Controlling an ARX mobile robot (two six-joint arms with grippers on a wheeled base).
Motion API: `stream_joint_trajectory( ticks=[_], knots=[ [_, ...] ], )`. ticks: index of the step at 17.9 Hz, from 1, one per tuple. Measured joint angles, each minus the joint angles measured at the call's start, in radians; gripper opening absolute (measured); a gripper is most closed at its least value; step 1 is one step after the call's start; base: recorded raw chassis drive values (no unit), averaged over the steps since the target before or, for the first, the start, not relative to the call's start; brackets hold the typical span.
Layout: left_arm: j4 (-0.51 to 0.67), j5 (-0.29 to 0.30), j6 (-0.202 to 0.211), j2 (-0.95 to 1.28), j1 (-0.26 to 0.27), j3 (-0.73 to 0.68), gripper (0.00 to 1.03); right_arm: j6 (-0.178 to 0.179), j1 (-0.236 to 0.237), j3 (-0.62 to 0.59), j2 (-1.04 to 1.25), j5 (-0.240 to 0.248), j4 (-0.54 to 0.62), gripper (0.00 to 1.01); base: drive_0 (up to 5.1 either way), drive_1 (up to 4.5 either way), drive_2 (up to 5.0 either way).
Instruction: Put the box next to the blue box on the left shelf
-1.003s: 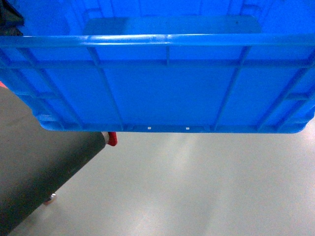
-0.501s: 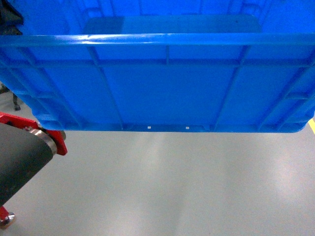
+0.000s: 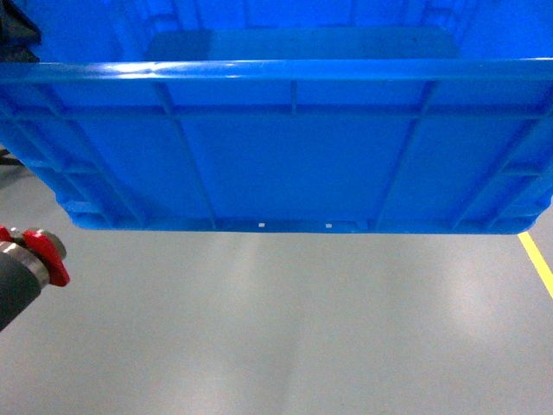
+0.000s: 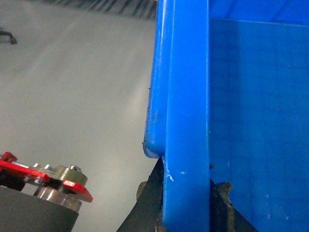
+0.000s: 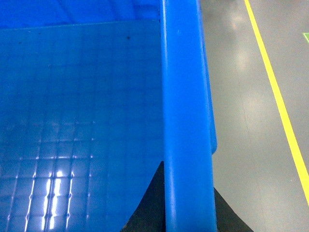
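I carry the box (image 3: pixel 285 147) clear above the grey floor (image 3: pixel 285 328). My left gripper (image 4: pixel 186 203) is clamped on its left rim, my right gripper (image 5: pixel 188 208) on its right rim; only the wrist views show this. The head view shows a red bracket (image 3: pixel 45 253) at lower left, and a yellow line (image 3: pixel 537 262).

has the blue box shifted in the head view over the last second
No. The box sits in the same spot of the head view; its carrying camera moves too. The red-capped roller slid left and a yellow floor line appeared, so the robot turned or moved.
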Motion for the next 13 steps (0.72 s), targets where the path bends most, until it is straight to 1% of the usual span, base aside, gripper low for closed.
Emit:
stream_joint_trajectory(
  ticks=[13],
  knots=[
    [0.000, 0.000, 0.000, 0.000, 0.000, 0.000, 0.08, 0.000, 0.000, 0.000, 0.000, 0.000, 0.000, 0.07, -1.3, -1.28, -1.3]
  ],
)
